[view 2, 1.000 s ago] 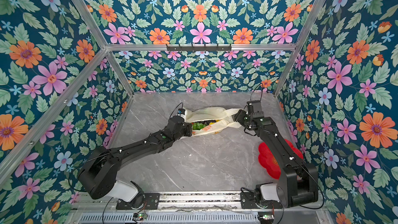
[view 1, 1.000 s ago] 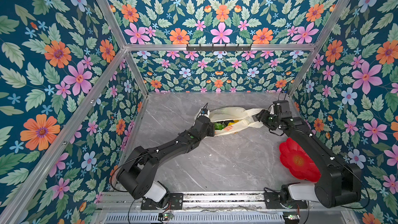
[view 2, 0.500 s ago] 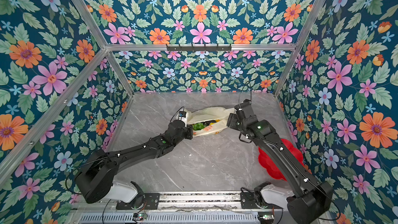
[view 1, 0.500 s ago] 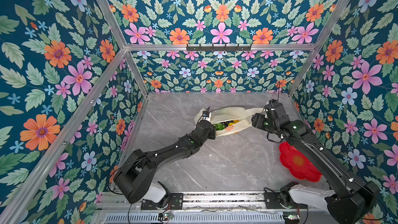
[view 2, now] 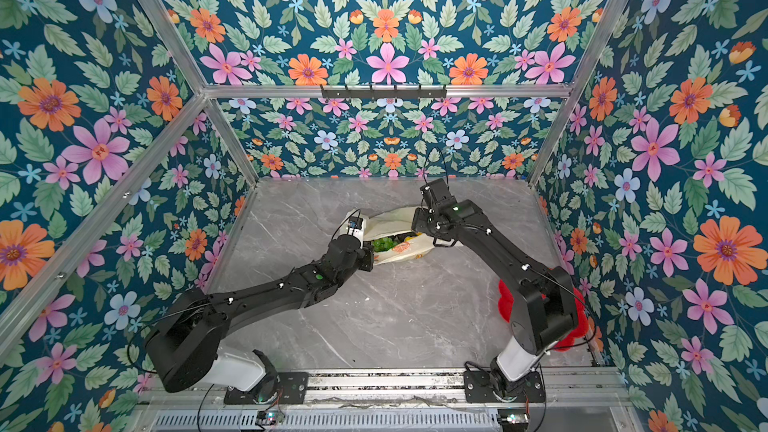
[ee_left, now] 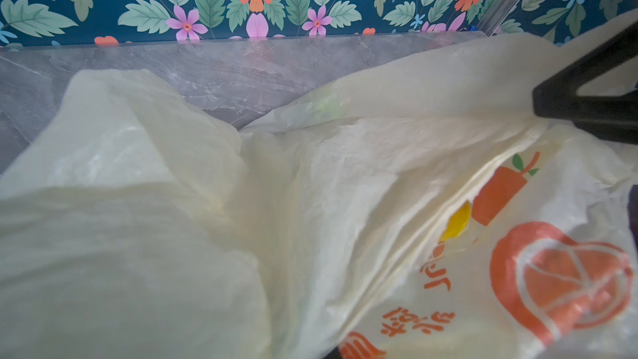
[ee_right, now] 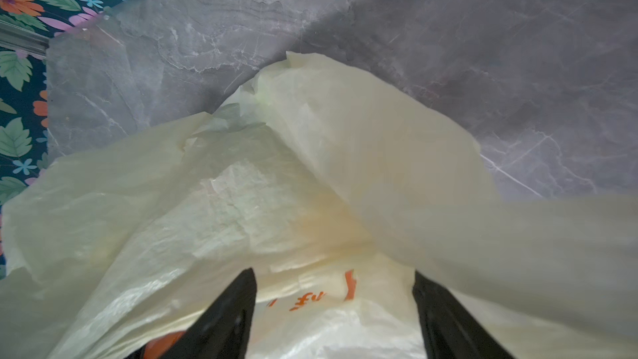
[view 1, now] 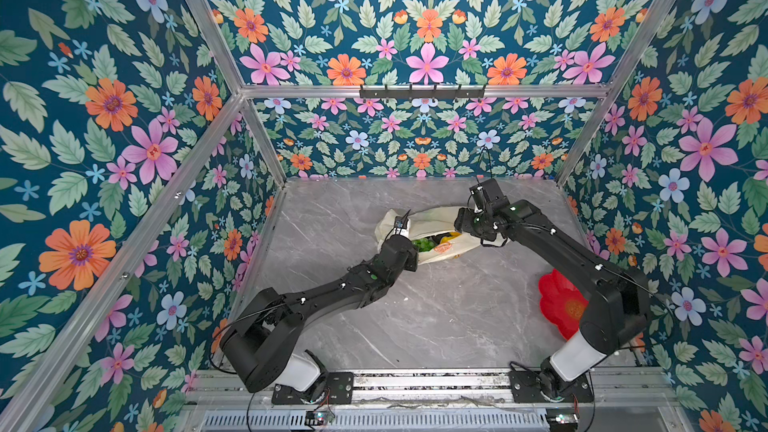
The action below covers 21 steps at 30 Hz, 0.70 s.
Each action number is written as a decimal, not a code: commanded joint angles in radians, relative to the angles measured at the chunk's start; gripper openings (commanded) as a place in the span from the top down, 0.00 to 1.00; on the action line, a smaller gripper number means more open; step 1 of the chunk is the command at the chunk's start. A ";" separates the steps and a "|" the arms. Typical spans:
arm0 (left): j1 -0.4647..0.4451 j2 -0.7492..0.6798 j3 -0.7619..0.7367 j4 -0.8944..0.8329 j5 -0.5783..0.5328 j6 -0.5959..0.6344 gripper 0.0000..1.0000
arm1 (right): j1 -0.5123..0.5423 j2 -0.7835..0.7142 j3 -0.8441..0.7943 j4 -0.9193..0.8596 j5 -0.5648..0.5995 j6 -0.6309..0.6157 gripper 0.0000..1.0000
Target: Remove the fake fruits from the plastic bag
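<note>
Both at plastic bag [view 1: 432, 218] mouth, well off walls [view 1: 415, 147]: left tool [view 1: 414, 258] tight (seemingly on its rim), right tool [ee_right: 333, 316] wide.

Both top views are bright, evenly lit and sharp throughout; shadows on the table [view 1: 436, 326] are faint and soft-edged. In both wrist views the plastic bag [ee_left: 172, 236] lies close to the lens and renders soft. Its nearest fold is blurred in the right wrist view; creases carry a pale sheen.

Left pincer [view 1: 414, 252] closed, right pincer [ee_right: 333, 272] spread wide, both reaching inward.
</note>
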<state>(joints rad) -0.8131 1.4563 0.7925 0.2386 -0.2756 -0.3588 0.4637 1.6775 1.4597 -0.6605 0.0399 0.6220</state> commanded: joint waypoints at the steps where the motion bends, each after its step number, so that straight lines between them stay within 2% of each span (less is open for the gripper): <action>1: -0.002 -0.004 -0.001 0.025 -0.030 0.000 1.00 | 0.001 0.019 -0.003 -0.047 0.019 -0.016 0.28; 5: -0.001 0.006 0.001 0.023 -0.024 -0.010 1.00 | 0.001 -0.050 -0.073 0.001 -0.004 -0.018 0.29; 14: -0.002 0.023 0.011 0.019 -0.019 -0.016 1.00 | 0.003 -0.119 -0.190 0.059 -0.057 -0.022 0.17; 21: -0.001 0.010 0.002 0.022 -0.011 -0.020 1.00 | 0.004 -0.064 -0.176 0.035 0.014 -0.018 0.17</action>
<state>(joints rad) -0.8131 1.4746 0.7967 0.2382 -0.2882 -0.3717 0.4671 1.5970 1.2682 -0.6250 0.0071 0.5995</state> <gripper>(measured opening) 0.067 0.833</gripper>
